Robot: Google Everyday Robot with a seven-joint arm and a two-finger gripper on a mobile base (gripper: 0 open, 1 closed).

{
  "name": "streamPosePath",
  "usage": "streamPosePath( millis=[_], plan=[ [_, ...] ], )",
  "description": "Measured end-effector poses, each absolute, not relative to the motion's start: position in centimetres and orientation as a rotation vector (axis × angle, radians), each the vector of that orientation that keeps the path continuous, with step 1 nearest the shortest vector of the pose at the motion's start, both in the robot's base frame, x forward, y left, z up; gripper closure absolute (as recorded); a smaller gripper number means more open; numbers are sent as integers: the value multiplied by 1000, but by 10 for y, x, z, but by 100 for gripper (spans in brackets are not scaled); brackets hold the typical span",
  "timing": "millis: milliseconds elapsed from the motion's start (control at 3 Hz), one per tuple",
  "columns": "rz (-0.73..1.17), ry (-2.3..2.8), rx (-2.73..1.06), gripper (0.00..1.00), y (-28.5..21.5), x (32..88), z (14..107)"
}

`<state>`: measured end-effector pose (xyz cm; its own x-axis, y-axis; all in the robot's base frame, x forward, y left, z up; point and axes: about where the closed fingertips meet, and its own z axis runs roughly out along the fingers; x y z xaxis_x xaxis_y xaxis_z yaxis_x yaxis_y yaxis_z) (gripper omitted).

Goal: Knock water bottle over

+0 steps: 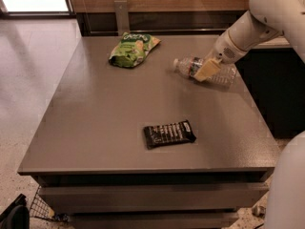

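Grey bench [95, 128] stands on a pale floor before a wood-panelled wall. Water bottle [185, 67] lies on its side at the far right of the bench, directly under the pincer [206, 70], white cap pointing left of the pincer, clear base extending to its right. Pincer, tan-coloured, crosses the bottle's middle at the end of a white arm [248, 30] reaching in from the right. Whether the pincer is apart or together cannot be told. Green snack bag [132, 49] lies well left of the pincer, slightly farther back. Dark candy bar [169, 133] lies well apart, nearer the camera and left of the pincer.
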<state>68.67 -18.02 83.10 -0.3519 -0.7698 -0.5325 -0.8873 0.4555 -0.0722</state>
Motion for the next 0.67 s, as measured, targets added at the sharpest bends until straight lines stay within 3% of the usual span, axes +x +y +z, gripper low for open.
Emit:
streamPosePath(
  millis=[333, 667],
  plan=[
    [316, 2212, -1385, 8, -179, 687, 829],
    [320, 2213, -1388, 0, -177, 687, 827]
  ],
)
